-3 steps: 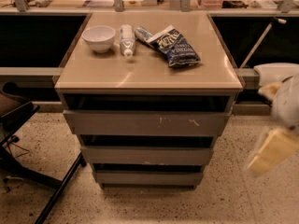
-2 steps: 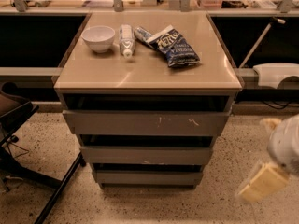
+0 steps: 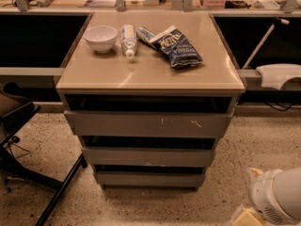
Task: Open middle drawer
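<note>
The middle drawer (image 3: pixel 148 157) is the plain grey handleless front between two other grey fronts in the cabinet (image 3: pixel 70 74). It has a faint pale chip on its lower edge and sits pushed in. Above it is the scratched top drawer front (image 3: pixel 148 125), and below it the lowest front (image 3: pixel 149 179). My gripper (image 3: pixel 245 218) shows only as a beige piece at the bottom right edge of the camera view, under the white arm housing (image 3: pixel 277 199). It is right of the cabinet, lower than the drawers, and touches none of them.
On the cabinet top lie a white bowl (image 3: pixel 100 36), a white bottle on its side (image 3: pixel 128 40) and a blue snack bag (image 3: pixel 178 46). A black chair base (image 3: pixel 28 173) stands on the speckled floor at left. A white object (image 3: pixel 280 74) rests on the right ledge.
My arm and gripper have dropped down and slightly to the left, from beside the cabinet's right side to the bottom right corner of the view. The drawers have not moved.
</note>
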Robot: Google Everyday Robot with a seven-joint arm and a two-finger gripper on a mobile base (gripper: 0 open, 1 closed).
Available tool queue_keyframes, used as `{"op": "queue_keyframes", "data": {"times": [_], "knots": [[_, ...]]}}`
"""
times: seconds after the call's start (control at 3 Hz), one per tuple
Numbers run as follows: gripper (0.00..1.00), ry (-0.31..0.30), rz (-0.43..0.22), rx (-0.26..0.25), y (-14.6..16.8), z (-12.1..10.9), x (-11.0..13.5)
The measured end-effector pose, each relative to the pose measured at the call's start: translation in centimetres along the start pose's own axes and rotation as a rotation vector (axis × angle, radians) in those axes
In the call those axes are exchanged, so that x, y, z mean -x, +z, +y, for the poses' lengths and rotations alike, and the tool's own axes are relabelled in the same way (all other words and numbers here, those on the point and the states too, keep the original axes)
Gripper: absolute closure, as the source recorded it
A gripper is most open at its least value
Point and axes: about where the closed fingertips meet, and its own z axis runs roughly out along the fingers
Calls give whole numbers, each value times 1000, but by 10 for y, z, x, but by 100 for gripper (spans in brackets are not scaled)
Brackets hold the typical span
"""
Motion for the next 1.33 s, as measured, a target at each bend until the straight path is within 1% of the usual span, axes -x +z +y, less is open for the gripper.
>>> {"op": "queue_keyframes", "data": {"times": [0.33, 0.67, 1.0, 1.33], "knots": [[0, 0, 1, 2, 0, 1, 0], [0, -5, -35, 59, 25, 2, 18], [0, 4, -105, 137, 77, 22, 66], [0, -13, -178, 135, 115, 49, 109]]}}
